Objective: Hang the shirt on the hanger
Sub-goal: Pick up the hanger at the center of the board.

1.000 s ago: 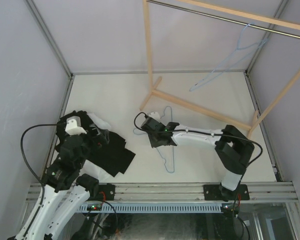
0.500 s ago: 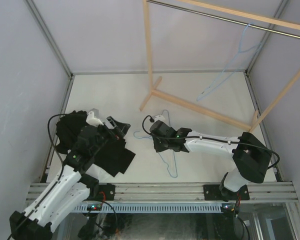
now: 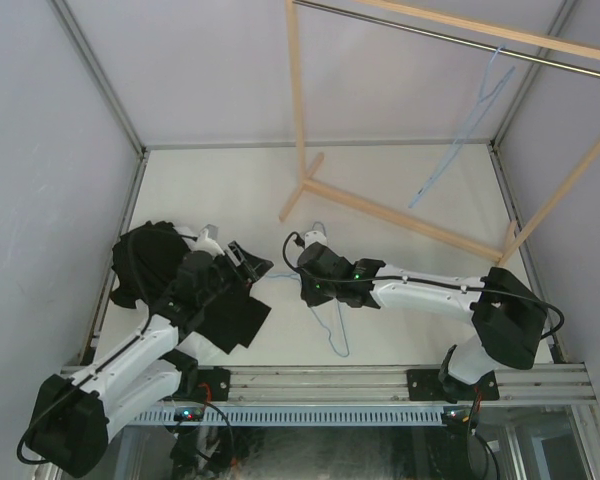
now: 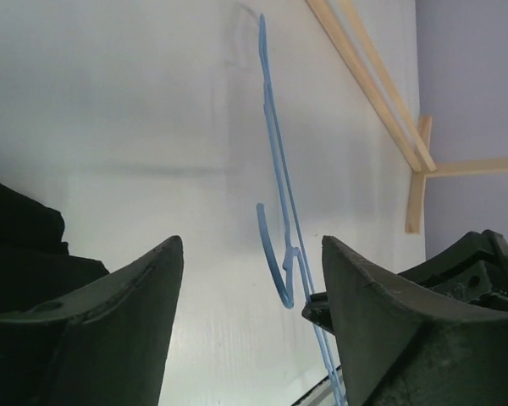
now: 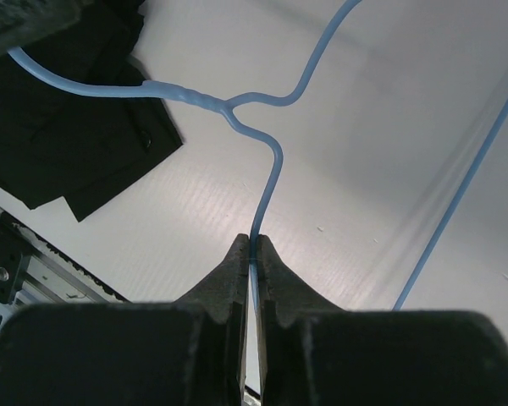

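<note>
The right gripper [image 3: 315, 290] is clenched on the blue wire hanger [image 3: 332, 325]. The right wrist view shows its two fingertips [image 5: 237, 254] pinched tight on the single wire just below the twisted junction where the hook branches off. The hanger sits near the middle of the white table [image 3: 220, 190]. Its hook end points toward the left arm and its wire body trails back toward the near edge. It looks raised off the surface, since a faint shadow lies beside it in the left wrist view.

The left gripper [image 3: 255, 258] reaches in from the left with its jaws spread wide but closing. From its own camera, the curled hook of the hanger shows in the gap between the two dark fingers [image 4: 110, 321]. I cannot tell whether the hook is inside the jaws or just ahead of them. The left arm stretches across a black garment [image 3: 230, 315] that lies crumpled on the left side of the table, with one flat corner close to the hanger. The shirt itself stands out against the pale tabletop.

Farther back stands a wooden rack [image 3: 400, 215] with a metal rod [image 3: 430, 35] across the top. A second blue hanger [image 3: 470, 110] hangs from the rod at the right.
</note>
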Available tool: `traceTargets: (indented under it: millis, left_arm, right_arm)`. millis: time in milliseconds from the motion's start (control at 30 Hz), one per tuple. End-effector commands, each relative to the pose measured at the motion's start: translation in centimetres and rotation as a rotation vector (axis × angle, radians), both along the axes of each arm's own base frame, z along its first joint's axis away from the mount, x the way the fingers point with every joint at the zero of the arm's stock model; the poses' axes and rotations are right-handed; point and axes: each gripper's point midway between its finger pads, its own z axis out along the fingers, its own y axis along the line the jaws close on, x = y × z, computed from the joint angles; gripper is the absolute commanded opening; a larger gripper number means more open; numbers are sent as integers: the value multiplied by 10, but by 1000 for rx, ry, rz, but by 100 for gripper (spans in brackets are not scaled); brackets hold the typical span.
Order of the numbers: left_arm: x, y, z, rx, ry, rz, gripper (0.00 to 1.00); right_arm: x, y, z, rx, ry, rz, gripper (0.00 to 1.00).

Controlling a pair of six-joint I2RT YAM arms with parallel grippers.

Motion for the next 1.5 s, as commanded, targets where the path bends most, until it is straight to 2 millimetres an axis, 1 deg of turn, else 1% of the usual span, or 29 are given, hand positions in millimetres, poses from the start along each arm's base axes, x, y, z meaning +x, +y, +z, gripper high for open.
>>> traceTargets:
  millis: [0,167,267,300,400,433,500,567,600,667,700,733,800,967,1133,1200,1267,1467]
  left_arm:
    - [2,-20,19,-102,-62,-80,64]
    - [1,-27,25,-112,-75,-109,37]
    - [-1,-27,27,-112,-75,-111,23]
    - [-1,-27,27,-112,-75,-109,16]
    - [-4,-26,31,-112,-74,-104,3]
    - [-4,-25,33,-110,-74,-100,1]
    - [-7,-26,38,-107,-77,-97,0]
    - [-9,-25,45,-97,-77,-79,0]
    - [-11,-26,51,-91,-79,-71,0]
    - [-13,-20,55,-58,-63,-26,0]
    - [-14,-17,61,-44,-58,4,0]
    - [-18,-14,60,-21,-33,31,0]
    - [-21,-6,68,-6,-15,94,0]
    - [-27,11,88,-15,51,228,0]
    - [-32,18,102,-23,82,287,0]
    - [-32,21,107,-28,81,304,0]
    - [-32,23,112,-35,75,317,0]
    - [-32,25,128,-54,50,319,0]
  right_arm:
    - [3,13,23,89,-38,2,0]
    - [4,11,26,81,-53,3,0]
    - [6,5,27,53,-82,-1,0]
    - [7,3,29,46,-97,-4,0]
    - [9,-4,34,19,-140,-17,1]
    - [9,-5,36,14,-153,-19,2]
    - [9,-6,40,9,-174,-20,6]
    - [7,-5,44,13,-191,-16,12]
    - [6,-5,47,15,-200,-16,16]
    - [3,-4,52,18,-221,-10,25]
    - [2,-4,55,19,-233,-10,29]
    - [1,-4,58,20,-247,-8,32]
    - [-2,-3,61,17,-269,-6,37]
    - [-11,0,68,8,-320,17,41]
    - [-27,9,82,33,-377,54,44]
    - [-33,13,85,45,-385,69,44]
    - [-37,15,82,37,-386,72,44]
    - [-38,12,64,-32,-390,65,40]
